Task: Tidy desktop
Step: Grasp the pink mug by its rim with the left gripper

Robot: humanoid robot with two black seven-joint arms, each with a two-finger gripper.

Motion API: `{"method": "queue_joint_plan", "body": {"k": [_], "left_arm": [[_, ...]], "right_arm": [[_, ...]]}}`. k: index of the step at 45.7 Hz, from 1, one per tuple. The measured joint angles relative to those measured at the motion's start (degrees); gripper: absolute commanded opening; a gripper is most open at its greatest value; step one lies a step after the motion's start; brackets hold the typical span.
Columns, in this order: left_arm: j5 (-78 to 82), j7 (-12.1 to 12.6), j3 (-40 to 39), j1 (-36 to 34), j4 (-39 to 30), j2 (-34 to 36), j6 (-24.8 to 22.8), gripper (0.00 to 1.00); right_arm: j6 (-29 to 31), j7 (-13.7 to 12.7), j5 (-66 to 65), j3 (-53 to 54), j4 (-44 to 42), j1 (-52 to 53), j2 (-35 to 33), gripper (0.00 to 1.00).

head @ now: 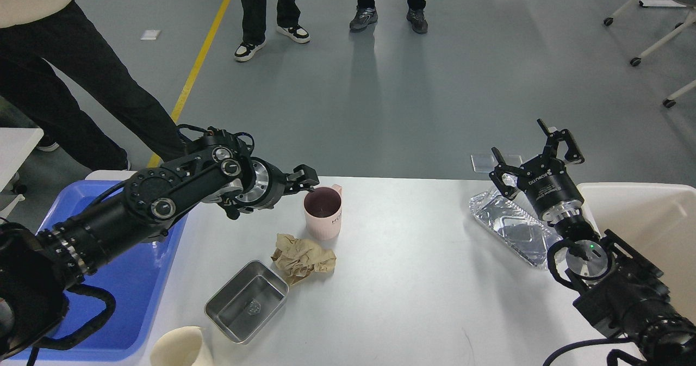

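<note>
The white-grey desktop [413,284] holds a pink mug [325,216], a crumpled brown paper [303,257], a small steel tray [246,301] and a crinkled foil tray [511,227]. My left gripper [308,180] reaches in from the left and sits just left of the pink mug's rim, its fingers slightly apart and empty. My right gripper [535,149] is open and empty, held above the far end of the foil tray.
A blue plastic tray [125,279] lies at the left edge, partly under my left arm. A cream rounded object [176,347] is at the front edge. A white bin [652,224] stands at the right. People stand on the floor beyond the table.
</note>
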Motion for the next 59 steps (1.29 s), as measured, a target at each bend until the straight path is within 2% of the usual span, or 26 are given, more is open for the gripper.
{"method": "queue_joint_plan", "body": {"k": [11, 20, 37, 43, 51, 59], "left_arm": [[4.46, -2.94, 2.87, -0.06, 7.71, -5.85, -0.68, 0.71], [6.61, -5.15, 3.16, -0.05, 13.32, -10.13, 0.59, 0.68], [8.9, -7.59, 3.31, -0.02, 19.2, -12.58, 2.45, 0.59], [9.01, -7.92, 3.32, 0.0, 20.37, -13.35, 3.27, 0.48], [9.05, -7.97, 3.39, 0.08, 21.64, -14.31, 3.71, 0.18], [9.54, -7.98, 4.73, 0.09, 22.39, -14.77, 3.74, 0.04]], "right_arm": [[0.05, -0.01, 0.0, 0.0, 0.85, -0.47, -0.53, 1.0], [0.11, -0.01, 0.0, 0.0, 1.24, -0.73, -0.56, 1.0], [0.12, -0.01, 0.0, 0.0, 2.36, -1.4, -0.62, 1.0], [0.12, -0.01, 0.0, 0.0, 2.37, -1.43, -0.56, 1.0], [0.12, -0.01, 0.0, 0.0, 2.37, -1.44, -0.54, 1.0], [0.12, -0.01, 0.0, -0.02, 2.37, -1.44, -0.53, 1.0]]}}
